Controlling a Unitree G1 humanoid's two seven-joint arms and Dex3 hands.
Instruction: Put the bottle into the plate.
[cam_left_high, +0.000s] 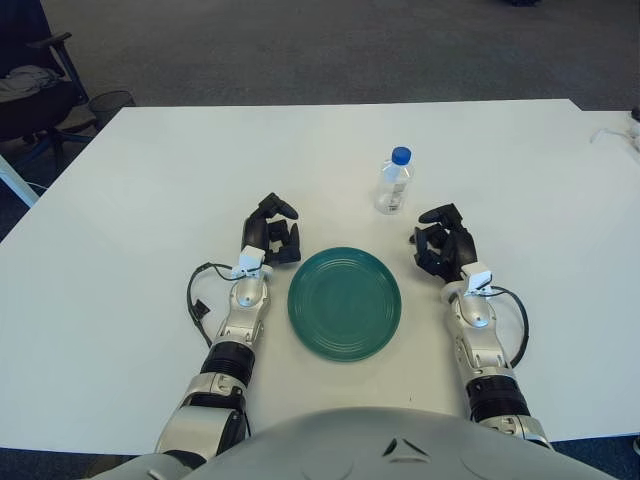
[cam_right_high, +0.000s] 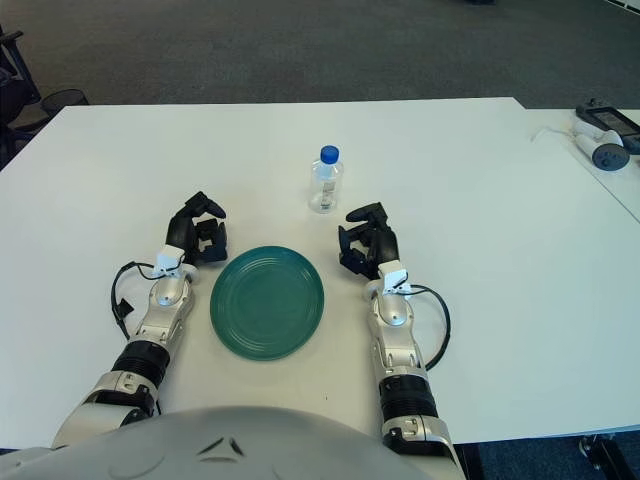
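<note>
A small clear bottle with a blue cap stands upright on the white table, beyond the plate and a little to its right. A round green plate lies flat near the table's front edge, with nothing in it. My left hand rests on the table just left of the plate, fingers curled, holding nothing. My right hand rests just right of the plate, fingers curled, holding nothing, a short way in front and to the right of the bottle.
The white table spreads wide around the plate. A second table on the right carries a controller and a cable. An office chair and a bin stand on the floor at the far left.
</note>
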